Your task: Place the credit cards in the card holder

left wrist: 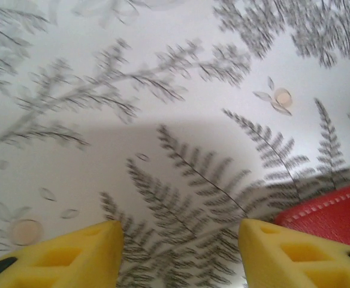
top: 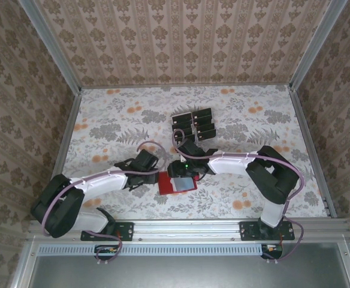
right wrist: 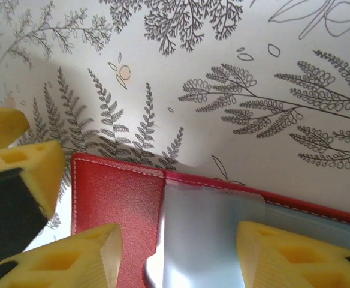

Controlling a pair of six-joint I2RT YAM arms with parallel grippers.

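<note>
Several cards are lying clustered on the tabletop, just beyond the open holder. Left tool is gaping empty beside its edge; right tool is standing spread over it. Loading is seemingly beginning, calling for a reach to the holder.
</note>
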